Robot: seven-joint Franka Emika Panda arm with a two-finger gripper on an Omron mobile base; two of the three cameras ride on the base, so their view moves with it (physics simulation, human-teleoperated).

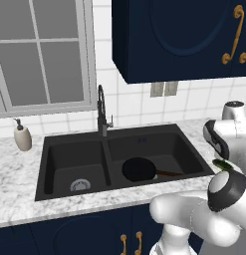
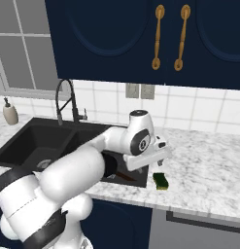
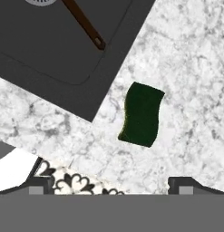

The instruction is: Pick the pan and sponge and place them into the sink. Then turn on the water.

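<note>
Left base view, sink: I see the large matte black double-basin sink [image 1: 60, 159] set in the white marbled table [image 1: 15, 179], and from here it already holds one of the two things it should.
Pan: the round black frying pan with the long thin dark handle [image 1: 139, 169] lies in the right basin, handle pointing right along the basin floor. I count that step done.
Faucet: the tall dark gooseneck faucet [image 1: 101, 112] stands behind the centre divider. I see no blue stream under it, so I judge the water is not yet on.
Sponge: the small rectangular sponge, dark green side up over yellow [image 2: 161, 181], lies on the table just beside the sink's right front corner, apart from the rim. In the hand view it sits ahead of the tips [image 3: 142, 114], untouched.
Jaws: the two-finger gripper [image 3: 109, 183] hangs over the sponge with its jaws wide apart and nothing between them.
Left to do: by my reckoning, grasp the sponge, drop it in a basin, then work the faucet's small side lever.
</note>
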